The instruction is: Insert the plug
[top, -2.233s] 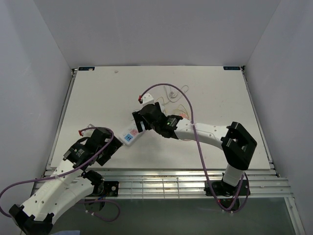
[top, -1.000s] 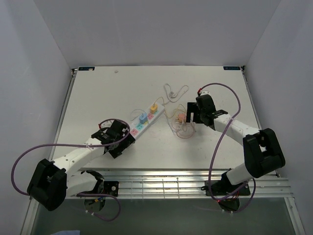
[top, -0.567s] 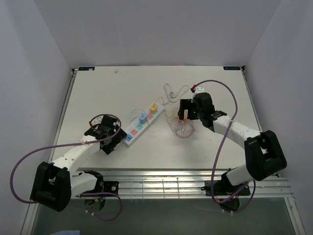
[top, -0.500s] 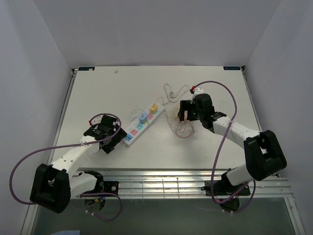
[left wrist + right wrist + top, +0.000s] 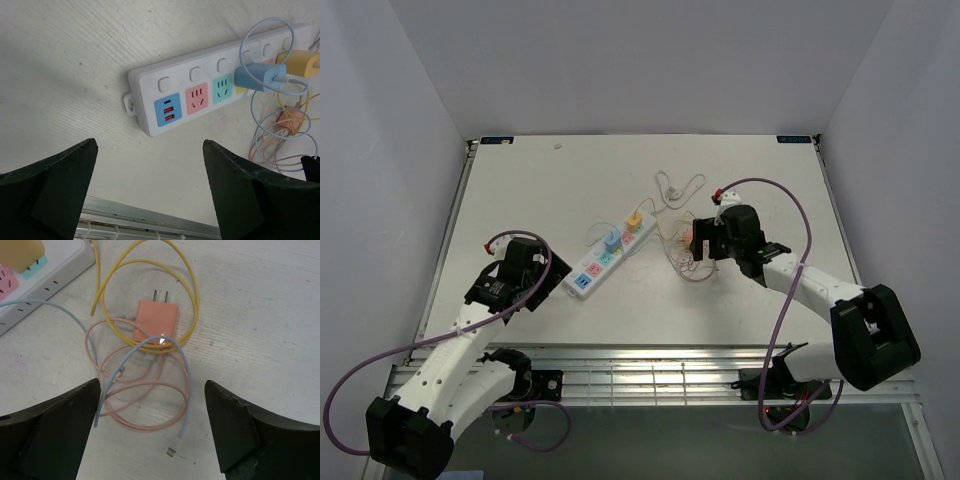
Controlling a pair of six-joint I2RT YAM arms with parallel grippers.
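Top view: a white table (image 5: 520, 190) carries the strip (image 5: 608, 250) at its middle. Left gripper (image 5: 149, 145), jaws released, hangs over the strip's near end. Right gripper (image 5: 152, 384), jaws spread and empty, hovers above the pink plug (image 5: 156, 322), which lies loose right of the strip.

You see the strip (image 5: 608, 252) lying diagonally, the left gripper (image 5: 542, 288) near its near end and the right gripper (image 5: 699, 246) over the cables (image 5: 680, 258).

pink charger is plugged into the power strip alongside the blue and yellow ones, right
No. The pink charger lies loose on the table, prongs bare, as the right wrist view shows. Only the blue charger and yellow charger sit in the power strip.
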